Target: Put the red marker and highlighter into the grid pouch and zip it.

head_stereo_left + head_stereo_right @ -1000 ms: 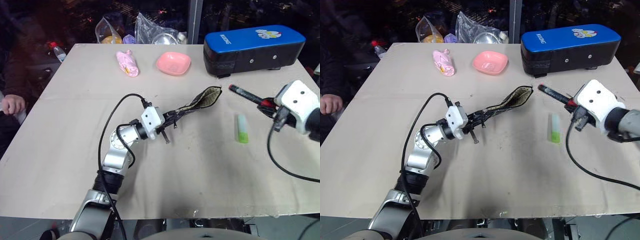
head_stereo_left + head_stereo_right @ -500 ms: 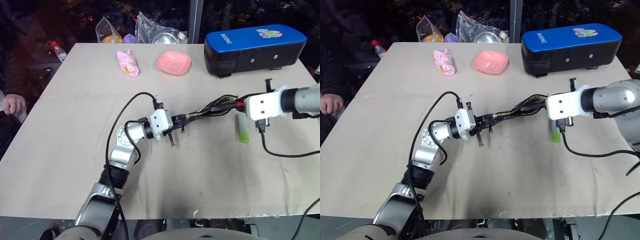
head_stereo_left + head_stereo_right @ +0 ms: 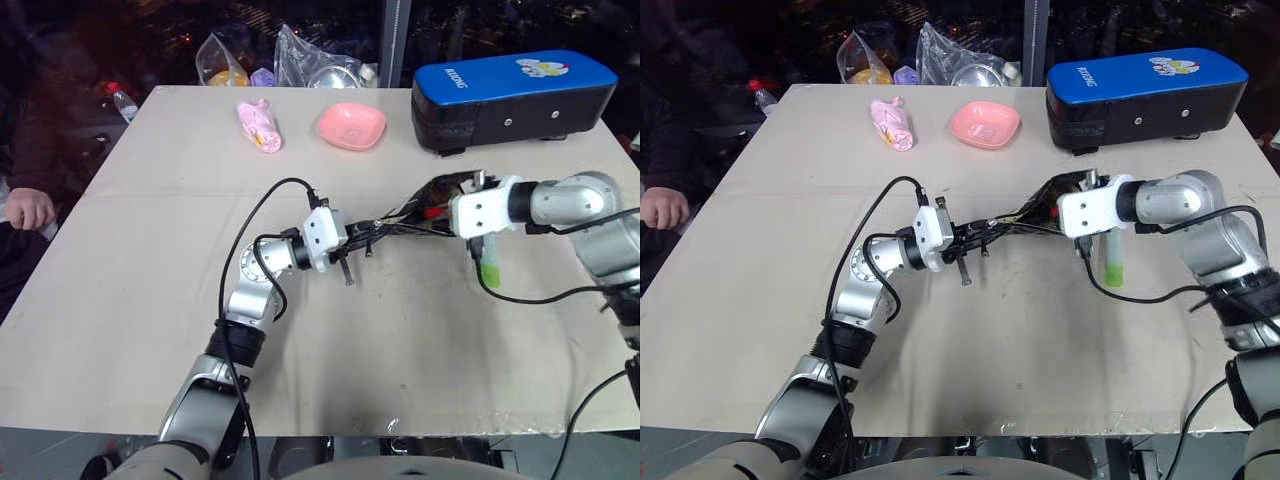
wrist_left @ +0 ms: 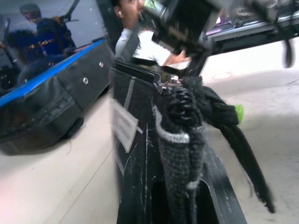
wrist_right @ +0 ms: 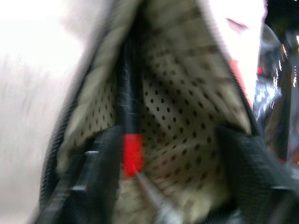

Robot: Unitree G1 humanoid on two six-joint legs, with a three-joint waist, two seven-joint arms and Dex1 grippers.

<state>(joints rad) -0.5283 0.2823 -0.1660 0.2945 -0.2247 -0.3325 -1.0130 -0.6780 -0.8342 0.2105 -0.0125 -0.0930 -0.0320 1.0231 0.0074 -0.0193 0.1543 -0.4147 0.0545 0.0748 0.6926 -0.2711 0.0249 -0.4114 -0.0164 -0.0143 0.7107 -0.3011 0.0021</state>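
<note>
Since the earlier frame the right gripper (image 3: 447,203) has swung in from the right edge of the picture to the middle, and the red marker it carried in the open now lies inside the grid pouch (image 3: 408,212). In the left eye view the left gripper (image 3: 362,236) sits at centre frame, clenched on the pouch's near end and holding it up off the table (image 3: 150,250); the pouch runs up and to the right to its open mouth, where the right gripper sits. The highlighter (image 3: 488,262) lies on the table just below and right of that gripper, its long axis near vertical in the frame, and the right arm is plainly the nearer one, so picking it up next looks like that arm's job. In the right eye view the same line-up shows, with the green highlighter (image 3: 1111,264) beside the right wrist. In the left wrist view the pouch (image 4: 140,154) fills the middle: black fabric, a white label, its zipper (image 4: 180,107) uppermost. In the right wrist view the red marker (image 5: 131,126) lies lengthwise in the dotted pale lining, with the right fingers (image 5: 96,172) standing apart on either side, released.
</note>
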